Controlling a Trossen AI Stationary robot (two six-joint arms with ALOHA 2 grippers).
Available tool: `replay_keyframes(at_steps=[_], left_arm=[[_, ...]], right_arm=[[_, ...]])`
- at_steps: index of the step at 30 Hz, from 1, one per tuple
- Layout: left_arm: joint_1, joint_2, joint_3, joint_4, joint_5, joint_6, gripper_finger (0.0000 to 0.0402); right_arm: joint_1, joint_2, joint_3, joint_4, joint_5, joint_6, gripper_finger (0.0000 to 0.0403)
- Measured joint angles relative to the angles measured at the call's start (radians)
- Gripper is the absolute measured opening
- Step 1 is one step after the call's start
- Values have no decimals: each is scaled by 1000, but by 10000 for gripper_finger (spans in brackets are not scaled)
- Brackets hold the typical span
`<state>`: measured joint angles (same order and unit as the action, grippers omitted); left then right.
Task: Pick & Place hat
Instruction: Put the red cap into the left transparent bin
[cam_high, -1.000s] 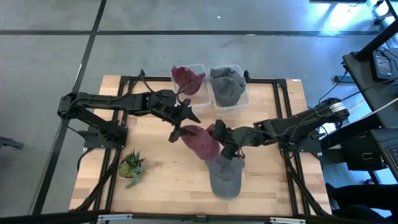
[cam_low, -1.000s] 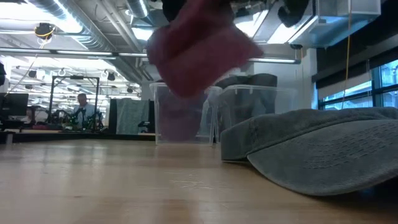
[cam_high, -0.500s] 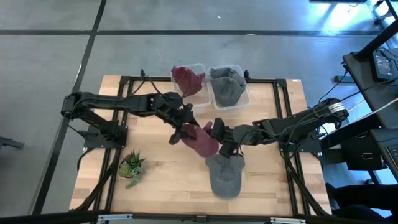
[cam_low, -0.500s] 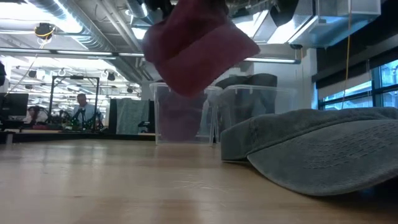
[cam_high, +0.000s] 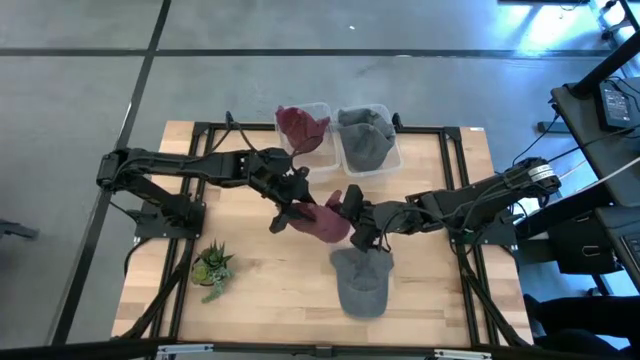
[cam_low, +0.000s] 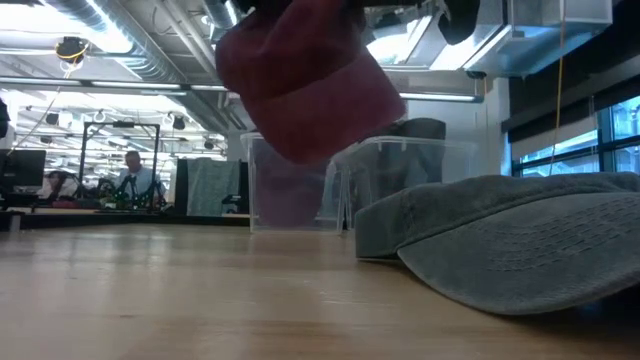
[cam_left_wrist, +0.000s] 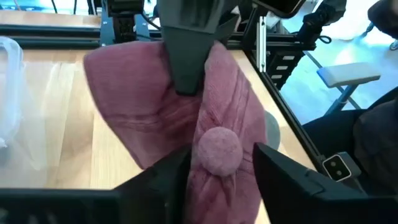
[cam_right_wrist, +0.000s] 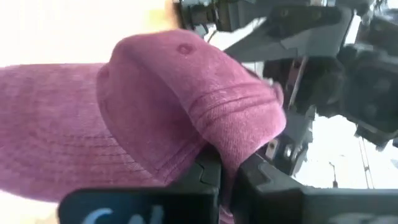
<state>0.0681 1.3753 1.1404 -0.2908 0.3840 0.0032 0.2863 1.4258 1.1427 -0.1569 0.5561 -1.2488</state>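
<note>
A maroon hat (cam_high: 318, 222) hangs in the air between both grippers, above the table's middle; the low view shows this maroon hat (cam_low: 305, 85) clear of the wood. My left gripper (cam_high: 290, 207) is closing on its left end. My right gripper (cam_high: 351, 212) is shut on its right end. A grey hat (cam_high: 360, 282) lies flat on the table near the near edge, just right of centre. Two clear bins stand at the far edge: one (cam_high: 322, 110) holds another maroon hat (cam_high: 298, 127), the other (cam_high: 390, 160) a grey hat (cam_high: 365, 135). My left gripper (cam_left_wrist: 221, 171) is closing on the hat's bunched crown beside the top button (cam_left_wrist: 217, 148), one finger (cam_left_wrist: 177, 177) on each side. It comes slanting from the table's left. The hat is lifted clear. My right gripper (cam_right_wrist: 228, 174) pinches a folded edge of the maroon cloth (cam_right_wrist: 227, 152) between nearly closed fingers (cam_right_wrist: 208, 177). It comes from the table's right, roughly level. The hat spreads out beyond the fingers, off the table.
A small potted plant (cam_high: 211, 268) stands near the table's near left corner. The grey hat on the table lies just below and nearer than the held hat. The black frame rails (cam_high: 455, 200) run along the table's sides. Bare wood lies on the left half.
My right gripper has moved the maroon hat only slightly toward the far edge, keeping its hold, while my left gripper closes on it. The hat has stayed lifted and now lies farther from the grey hat on the table.
</note>
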Motion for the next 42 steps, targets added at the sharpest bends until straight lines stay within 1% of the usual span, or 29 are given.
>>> replay_keyframes(at_steps=[3, 8, 12, 13, 16, 19, 22, 25, 30, 33, 36, 38, 40, 42], left_arm=[[0, -5, 0, 2, -2, -9, 135], [1, -5, 0, -8, -7, -16, 73], [5, -17, 0, -8, -6, 12, 15], [7, -23, 0, -9, -6, 32, 10], [18, -40, 0, -20, -22, 114, 8], [36, -62, 0, -19, -33, 186, 6], [59, -80, 0, -24, -17, 243, 6], [73, -94, 0, -36, -7, 307, 5], [94, -95, 3, -49, -7, 379, 5], [113, -93, 46, -95, -19, 418, 4], [141, -94, 121, -151, -42, 458, 4], [160, -94, 180, -200, -85, 500, 4], [181, -94, 235, -237, -126, 579, 4], [210, -95, 264, -247, -156, 671, 4]], right_arm=[[0, 0, 0, -2, 29, 15, 13], [0, 0, 0, -6, 29, 42, 13], [0, 0, 0, -14, 29, 176, 13], [1, 0, 0, -14, 29, 211, 13], [9, 0, 0, -36, 31, 293, 13], [15, 0, 2, -59, 33, 312, 13], [16, 0, 4, -97, 37, 369, 23], [20, 1, 1, -135, 26, 502, 58], [19, -2, 1, -247, 29, 692, 143], [19, -11, 0, -349, 31, 808, 182], [19, -44, -1, -430, 16, 921, 206], [19, -77, -1, -470, 20, 991, 214], [19, -107, -1, -509, 26, 1048, 219], [19, -134, -1, -540, 27, 1089, 220]])
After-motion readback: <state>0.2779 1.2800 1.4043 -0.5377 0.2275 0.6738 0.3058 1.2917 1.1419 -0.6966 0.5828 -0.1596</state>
